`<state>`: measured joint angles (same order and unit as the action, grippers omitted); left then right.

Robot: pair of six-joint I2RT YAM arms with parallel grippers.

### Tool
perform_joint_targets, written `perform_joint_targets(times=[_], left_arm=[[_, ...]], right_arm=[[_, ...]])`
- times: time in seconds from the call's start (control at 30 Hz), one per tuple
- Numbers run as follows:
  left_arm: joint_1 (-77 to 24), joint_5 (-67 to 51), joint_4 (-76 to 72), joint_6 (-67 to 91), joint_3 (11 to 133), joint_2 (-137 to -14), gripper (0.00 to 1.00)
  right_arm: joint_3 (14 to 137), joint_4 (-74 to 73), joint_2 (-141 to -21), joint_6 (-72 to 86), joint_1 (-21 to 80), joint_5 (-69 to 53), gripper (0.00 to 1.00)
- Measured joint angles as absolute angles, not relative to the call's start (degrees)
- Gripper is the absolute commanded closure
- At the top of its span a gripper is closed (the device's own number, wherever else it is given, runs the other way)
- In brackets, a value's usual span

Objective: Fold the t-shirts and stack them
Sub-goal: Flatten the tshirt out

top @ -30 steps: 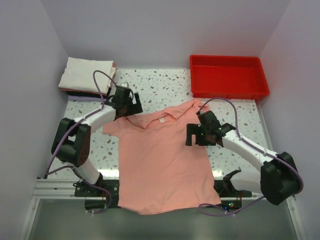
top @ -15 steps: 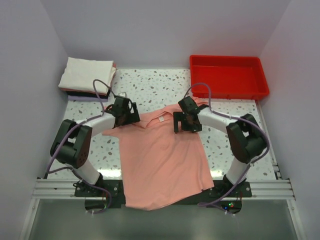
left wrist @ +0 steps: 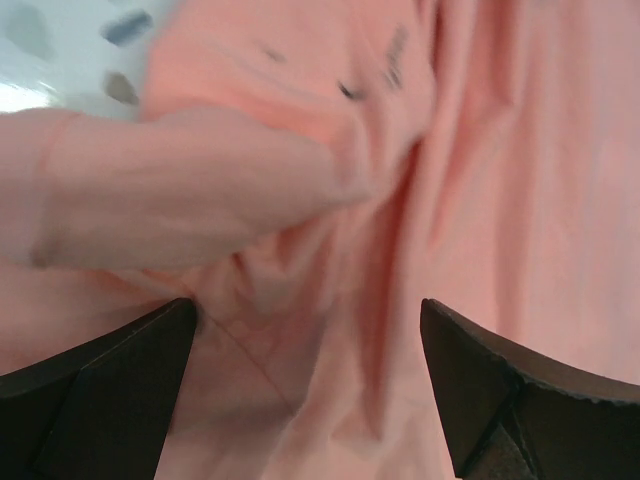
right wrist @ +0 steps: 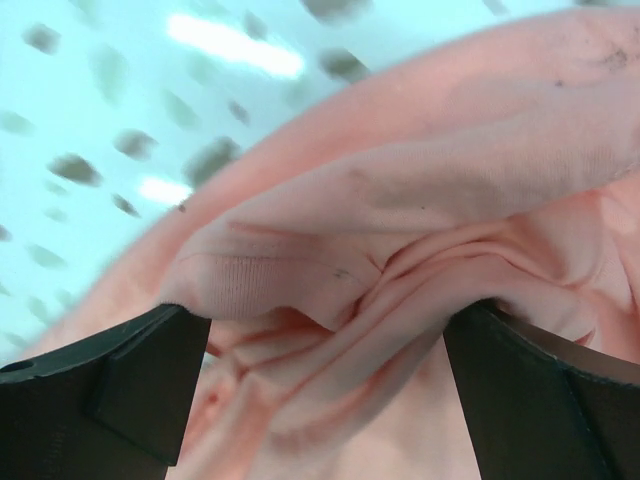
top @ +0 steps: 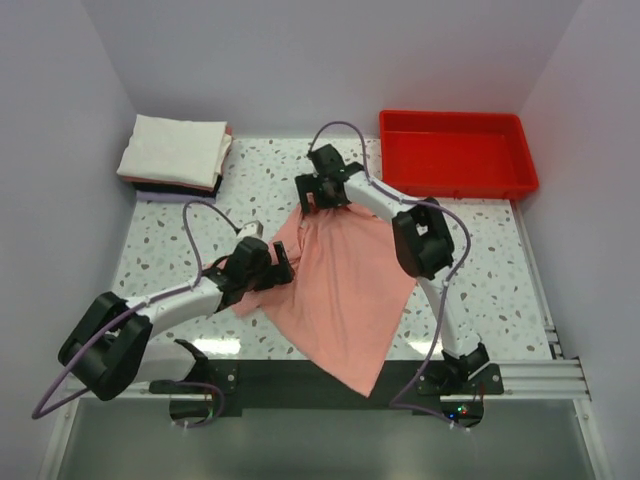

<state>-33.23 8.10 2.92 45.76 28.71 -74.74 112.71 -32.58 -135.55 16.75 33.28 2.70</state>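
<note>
The salmon-pink t-shirt lies skewed and bunched, running diagonally from the table's far middle to the near edge, its hem hanging over the front rail. My left gripper is open at its left shoulder, low over the table. My right gripper is open at the other shoulder near the back. In the left wrist view pink cloth fills the space between my fingers. In the right wrist view a bunched fold lies between my fingers. The folded stack, white on top, sits at the back left.
A red plastic tray stands at the back right. Grey walls close in the table on three sides. The metal rail runs along the near edge. The right arm's cable loops above the shirt.
The right gripper swung left and to the back, the left gripper came nearer and right. The shirt, flat before, was dragged with them into a skewed diagonal bunch.
</note>
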Motion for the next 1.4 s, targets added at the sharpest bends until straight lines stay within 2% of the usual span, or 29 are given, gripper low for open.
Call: perform_joint_targets(times=[0.13,0.33,0.5,0.73,1.0,1.07,1.2,1.4], left_arm=[[-39.6,4.7,-0.4,51.0,26.1,-72.5,0.0],[-47.9,2.7,-3.3,55.5,30.2,-78.2,0.0],[-51.5,3.2,0.4,55.7,36.5,-83.4,0.0],[-51.8,6.1,9.5,53.7,40.0,-80.4,0.0],[-54.1,9.9,20.3,53.7,40.3,-69.3,0.0],[-56.4,11.3,24.4,54.8,40.3,-67.0,0.0],[-62.0,12.9,34.2,59.8,39.4,-61.2,0.0],[-66.0,11.2,42.4,68.1,30.6,-52.1,0.17]], right_arm=[[127.2,-31.1,-144.7,13.8,35.9,-1.1,0.01],[137.6,-26.8,-151.8,11.7,37.8,-8.0,0.01],[137.0,-27.7,-151.1,8.9,37.7,-9.4,0.01],[133.1,-33.3,-142.6,7.8,36.9,-4.6,0.01],[120.8,-34.4,-121.5,12.3,34.7,7.4,0.01],[114.6,-34.2,-115.4,14.2,34.0,9.9,0.01],[94.5,-31.1,-100.7,17.9,32.8,13.8,0.01],[69.7,-29.7,-82.2,23.5,32.2,17.8,0.01]])
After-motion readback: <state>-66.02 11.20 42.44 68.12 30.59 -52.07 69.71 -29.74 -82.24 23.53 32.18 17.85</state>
